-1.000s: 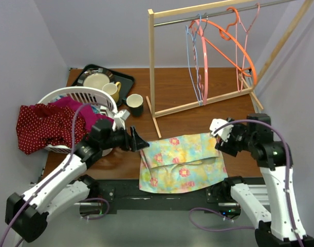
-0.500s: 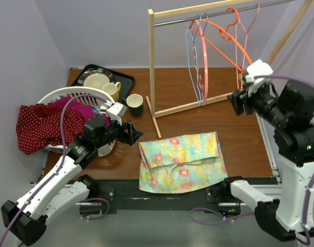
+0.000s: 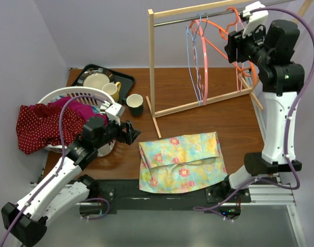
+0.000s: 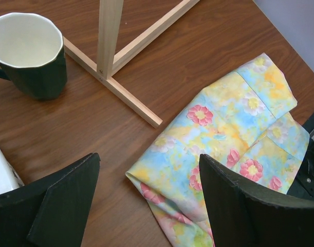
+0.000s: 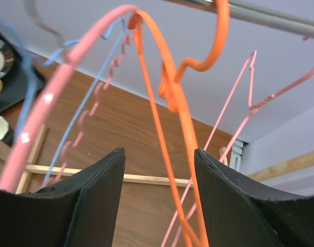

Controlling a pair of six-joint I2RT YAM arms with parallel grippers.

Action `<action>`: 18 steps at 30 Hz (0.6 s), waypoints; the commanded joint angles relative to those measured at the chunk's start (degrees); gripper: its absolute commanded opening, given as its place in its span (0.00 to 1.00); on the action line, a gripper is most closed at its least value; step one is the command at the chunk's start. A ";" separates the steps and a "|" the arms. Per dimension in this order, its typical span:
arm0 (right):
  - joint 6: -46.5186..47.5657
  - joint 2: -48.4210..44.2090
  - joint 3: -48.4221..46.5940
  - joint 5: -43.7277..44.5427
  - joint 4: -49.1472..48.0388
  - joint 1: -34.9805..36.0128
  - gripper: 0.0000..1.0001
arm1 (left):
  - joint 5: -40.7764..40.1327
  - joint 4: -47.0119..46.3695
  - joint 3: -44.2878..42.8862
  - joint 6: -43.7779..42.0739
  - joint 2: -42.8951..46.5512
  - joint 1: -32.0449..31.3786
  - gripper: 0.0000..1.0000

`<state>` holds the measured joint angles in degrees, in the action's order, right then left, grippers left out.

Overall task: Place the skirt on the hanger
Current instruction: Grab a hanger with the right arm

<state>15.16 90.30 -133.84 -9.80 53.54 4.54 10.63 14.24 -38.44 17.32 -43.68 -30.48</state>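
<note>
**A:** Right arm's swung up since a second ago. Your right gripper was low by the skirt, and now it's high at the rack. Your left gripper has barely shifted.

**B:** Near stuff first. Where's the skirt?

**A:** It's lying folded on the table at the near edge, floral side up, with nothing holding it. Your left gripper hovers just beside its left edge, fingers spread wide and empty. In the wrist view the skirt's corner shows in the gap between them, down on the wood.

**B:** And behind that?

**A:** A dark mug stands upright by the wooden rack's foot. Left of it is a white basket with red clothes spilling out. A black tray sits farther back.

**B:** And your right?

**A:** It's up beside the orange hanger, which hangs from the metal rail. Fingers are apart and clamped on nothing. The right wrist view has the hanger's wire running through the gap. Whether it touches a finger, can't tell.
</note>
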 commanded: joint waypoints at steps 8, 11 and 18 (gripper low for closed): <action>-2.33 3.22 -1.08 -10.23 -0.36 -7.61 0.50 | 0.09 -2.90 0.38 -1.24 -0.44 1.47 0.83; -1.98 2.78 1.47 -12.07 -0.37 -7.61 0.43 | 0.09 -2.90 0.38 -1.24 -0.79 1.65 0.83; -1.80 3.57 1.48 -15.16 1.30 -7.79 0.29 | 0.44 -2.90 0.38 -1.15 -0.88 2.00 0.83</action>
<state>13.93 94.50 -131.63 -21.61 54.68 -3.22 10.68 14.24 -38.30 17.30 -44.60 -29.12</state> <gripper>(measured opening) 0.325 0.827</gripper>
